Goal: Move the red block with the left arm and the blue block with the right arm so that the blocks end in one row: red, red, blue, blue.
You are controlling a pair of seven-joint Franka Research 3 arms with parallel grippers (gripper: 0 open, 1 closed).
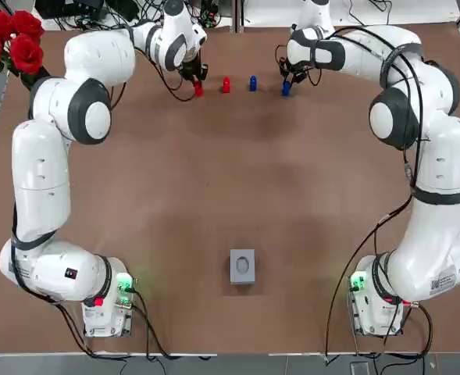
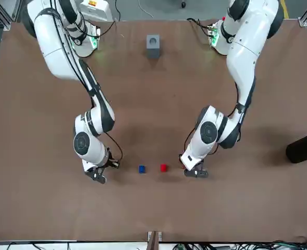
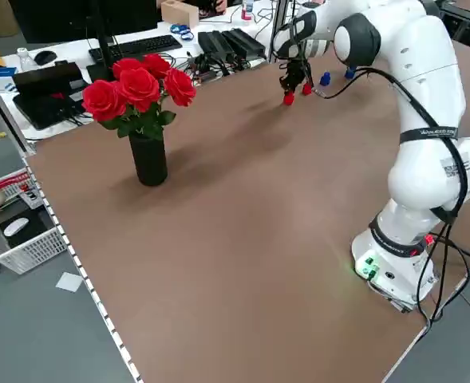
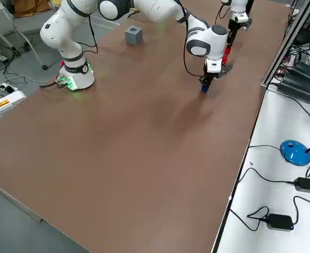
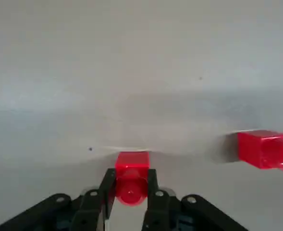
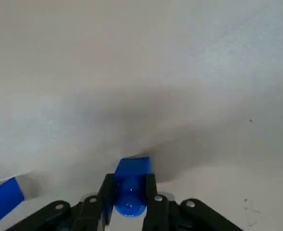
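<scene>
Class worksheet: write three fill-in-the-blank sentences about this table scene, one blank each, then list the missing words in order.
1. The left pincer is shut on the left end block, coloured ___.
2. The right pincer is shut on the right end block, coloured ___.
3. The roses stand on the robot's ___ side of the table.

Missing words: red; blue; left.

Both our arms reach far forward, wrists down. Our left gripper (image 5: 130, 180) pinches a small red plastic block (image 5: 132, 163) between its fingertips; our right gripper (image 6: 129, 185) pinches a small blue plastic block (image 6: 133, 168).
</scene>
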